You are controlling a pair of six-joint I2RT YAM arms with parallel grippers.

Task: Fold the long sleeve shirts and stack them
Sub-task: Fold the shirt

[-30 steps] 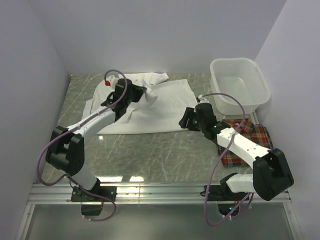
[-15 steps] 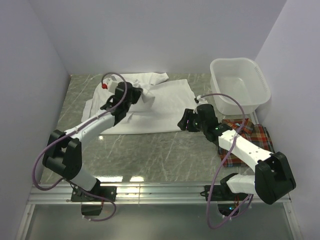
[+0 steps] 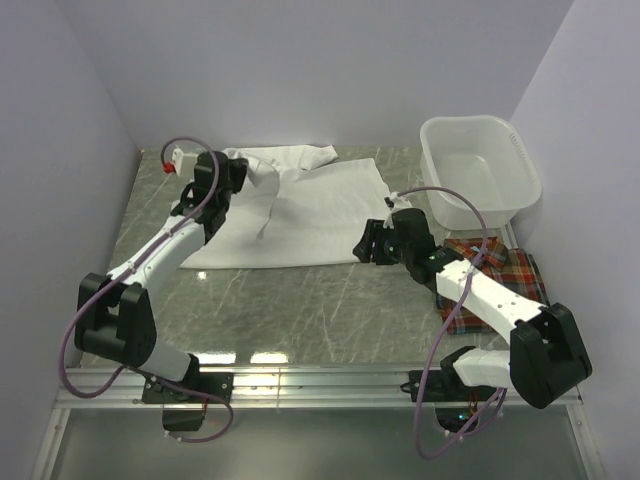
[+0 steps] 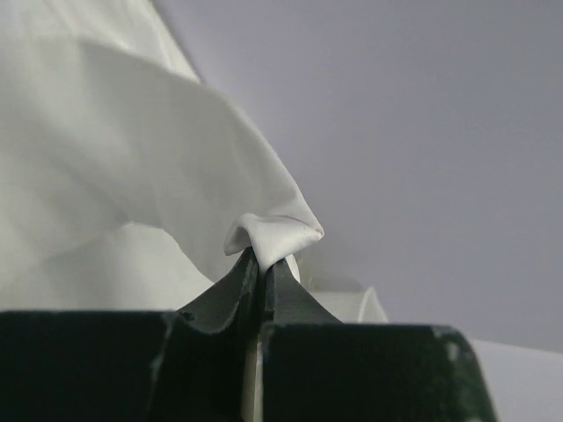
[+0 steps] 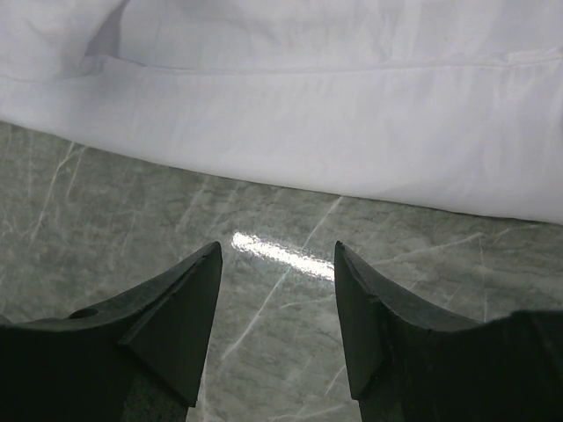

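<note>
- The white shirt (image 3: 325, 205) lies spread across the far middle of the tabletop (image 3: 300, 300). Its left part is lifted off the surface.
- My left end effector (image 4: 261, 264) is clamped tight on a small pinch of that white cloth. In the wrist view the fabric bunches over the tips and drapes away in a soft curve.
- I judge this cloth light, thin and entirely limp. It will sag and trail from any single hold, and a pinch this small could slip out if I pull fast.
- My right end effector (image 5: 277, 255) stands with its jaws apart and nothing between them. It hovers over bare tabletop just beside the near hem (image 5: 352, 149).
- For a second hold I would take that hem at the edge, where the doubled seam gives more to bite on.
- The plaid shirt (image 3: 505, 275) lies at the right, under my right arm and just in front of the basin (image 3: 480, 125). It looks thicker, so it should keep a fold better.
</note>
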